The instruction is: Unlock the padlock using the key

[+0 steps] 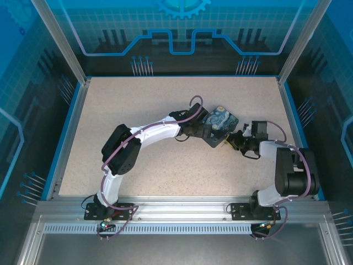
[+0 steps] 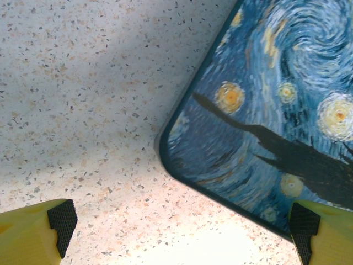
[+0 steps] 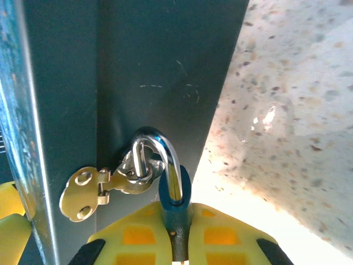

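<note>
The padlock [image 3: 175,193] has a small blue body and a silver shackle [image 3: 172,157]. The shackle is hooked through the staple of a golden hasp [image 3: 91,192] on the dark side of the starry-night box [image 3: 165,66]. My right gripper [image 3: 179,243] is shut on the padlock body, its yellow fingers [image 3: 138,237] pressed on both sides. From above, the right gripper [image 1: 233,141] sits at the box's near right side. My left gripper [image 2: 183,232] is open, hovering over the near corner of the painted lid [image 2: 276,110] with nothing between its pads. The key is out of view.
The box [image 1: 222,118] lies right of centre on the speckled table [image 1: 143,105]. The left gripper [image 1: 212,135] reaches it from the left. Blue rails [image 1: 66,138] and transparent walls fence the table at the back, left and right.
</note>
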`<action>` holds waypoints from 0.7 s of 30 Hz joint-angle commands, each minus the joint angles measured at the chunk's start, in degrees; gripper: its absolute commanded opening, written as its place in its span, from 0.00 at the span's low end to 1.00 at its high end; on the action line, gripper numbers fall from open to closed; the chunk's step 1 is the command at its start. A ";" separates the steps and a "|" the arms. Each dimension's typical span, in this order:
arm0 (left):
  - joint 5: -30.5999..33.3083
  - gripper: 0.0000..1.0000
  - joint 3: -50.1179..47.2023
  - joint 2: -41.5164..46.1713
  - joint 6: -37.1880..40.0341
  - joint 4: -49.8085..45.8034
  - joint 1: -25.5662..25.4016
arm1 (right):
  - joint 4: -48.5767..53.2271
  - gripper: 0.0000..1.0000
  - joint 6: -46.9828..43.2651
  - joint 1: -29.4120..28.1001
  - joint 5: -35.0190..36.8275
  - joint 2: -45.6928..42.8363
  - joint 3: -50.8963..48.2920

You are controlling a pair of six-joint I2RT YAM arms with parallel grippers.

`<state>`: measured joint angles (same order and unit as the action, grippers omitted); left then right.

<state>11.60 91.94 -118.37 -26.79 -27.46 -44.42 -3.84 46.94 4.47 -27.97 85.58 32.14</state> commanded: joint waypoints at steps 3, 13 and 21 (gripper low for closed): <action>1.58 0.99 -0.80 -3.84 1.93 -8.65 0.21 | -1.77 0.00 3.67 3.45 1.70 -4.26 -3.33; 2.26 0.99 0.25 -2.91 2.18 -9.48 0.13 | -3.67 0.00 3.88 -1.68 0.02 -1.83 -3.22; 4.12 0.99 1.26 0.77 2.19 -10.86 1.37 | -6.49 0.00 6.31 -11.86 3.55 2.04 -1.25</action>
<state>13.78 92.53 -118.89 -25.71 -35.07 -43.97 -8.88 51.94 -4.54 -25.69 85.82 29.39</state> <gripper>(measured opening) 0.989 0.104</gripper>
